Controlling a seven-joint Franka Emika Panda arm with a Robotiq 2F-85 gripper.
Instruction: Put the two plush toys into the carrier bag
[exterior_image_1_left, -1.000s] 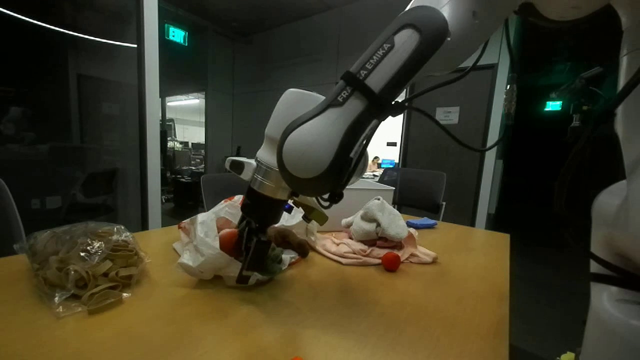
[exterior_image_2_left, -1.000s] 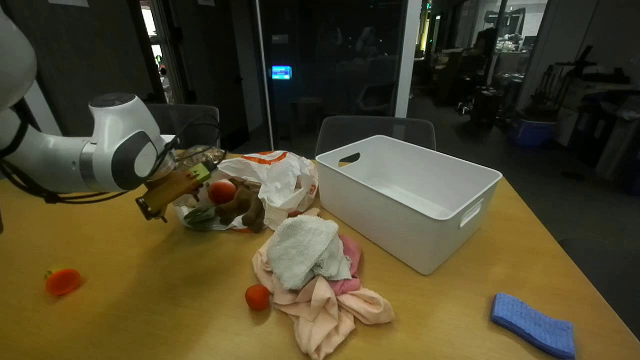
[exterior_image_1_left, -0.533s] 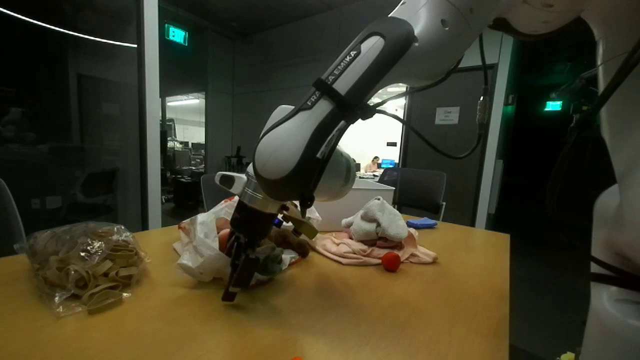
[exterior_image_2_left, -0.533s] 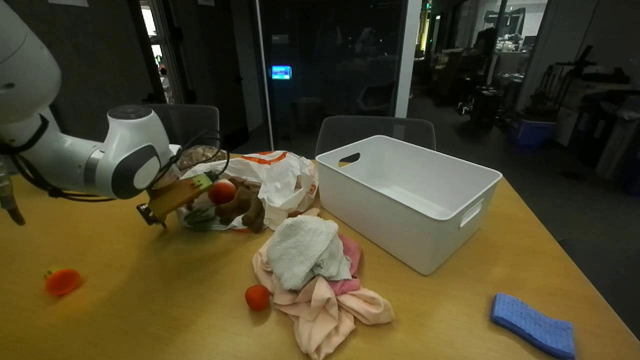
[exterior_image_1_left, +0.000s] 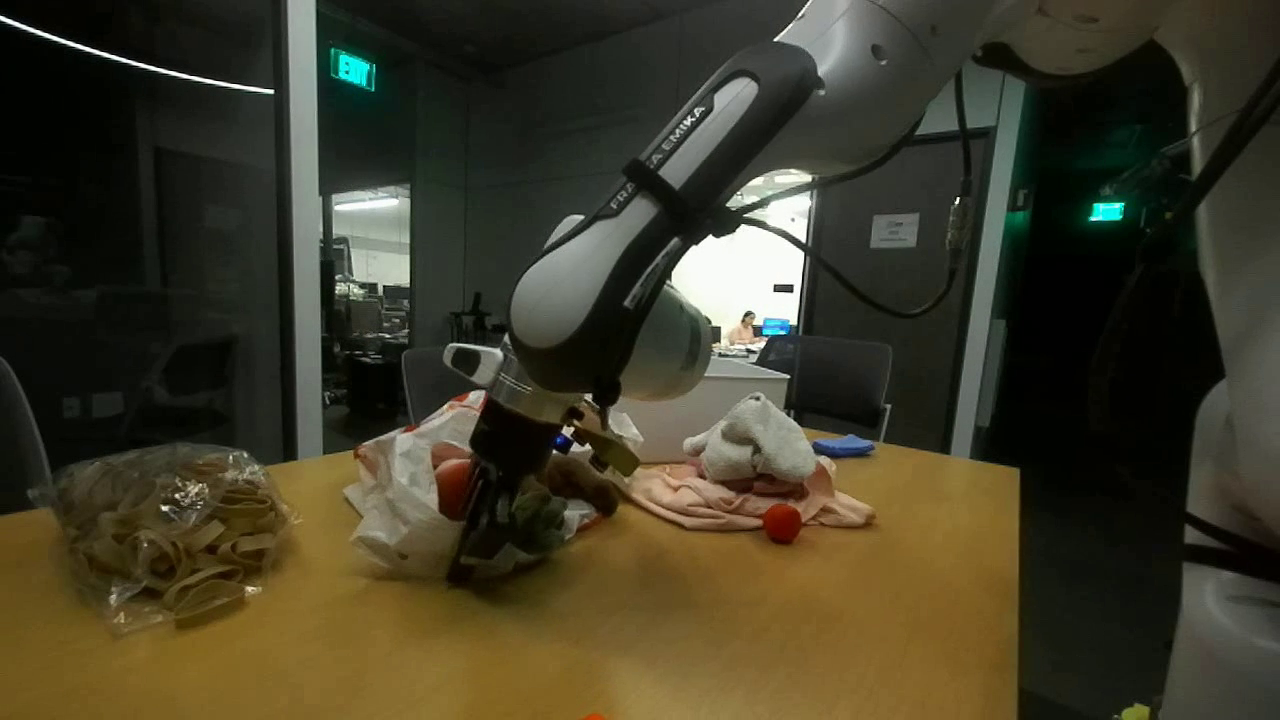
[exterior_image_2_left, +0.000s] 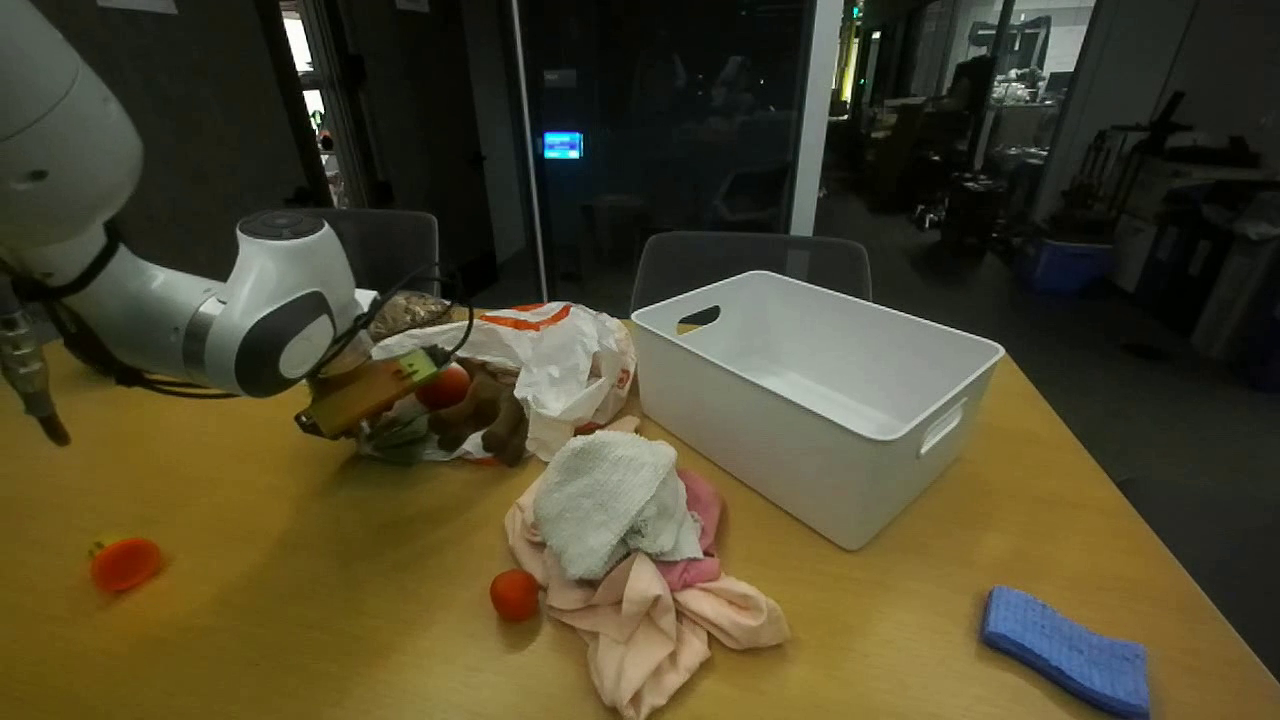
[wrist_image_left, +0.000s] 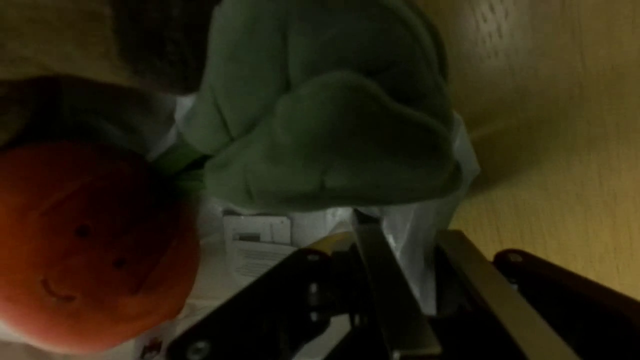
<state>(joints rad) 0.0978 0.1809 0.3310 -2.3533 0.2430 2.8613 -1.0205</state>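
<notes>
The red smiling plush toy (wrist_image_left: 95, 250) lies on the white plastic of the carrier bag (exterior_image_2_left: 580, 350), at its mouth, and its green leafy end (wrist_image_left: 325, 130) points toward the table (exterior_image_1_left: 750, 620). Just beside these leaves, in the wrist view, is the gripper (wrist_image_left: 407, 229): its two fingers stand apart by a narrow gap, with the bag's thin edge visible between them, not firmly pinched, as far as I can judge. It seems that the step in hand is to catch this edge and draw it over the toys. To do it well, the fingers should close on the plastic only, leave the leaves free, and not press on the table. Then a slow lift, directed to the inside of the bag, would let the toys roll deeper; a quick pull could tear the film or tip them out. A little farther, the brown plush toy (exterior_image_2_left: 485, 405) lies just beside the red one, also at the mouth; whether it is wholly inside, I cannot tell. Beyond it come the grey-white towel (exterior_image_2_left: 615, 505) and then the white plastic box (exterior_image_2_left: 745, 430).
</notes>
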